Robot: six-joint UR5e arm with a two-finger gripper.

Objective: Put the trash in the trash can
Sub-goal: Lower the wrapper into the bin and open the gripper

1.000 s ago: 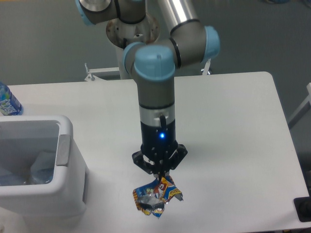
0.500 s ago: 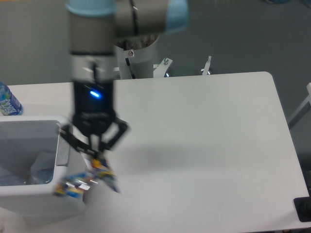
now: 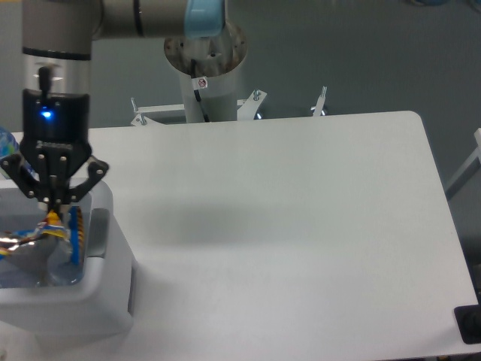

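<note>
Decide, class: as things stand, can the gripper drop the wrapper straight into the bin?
Probably yes. The gripper holds the wrapper above the open bin, inside its rim, and nothing seems to block the drop.

Silver-grey tubular arm [image 3: 113, 16] with a light-blue joint cap. Black wrist section bearing a lit blue lamp. Black pincer [image 3: 54, 213] with splayed linkage arms. White cylindrical base pedestal.
</note>
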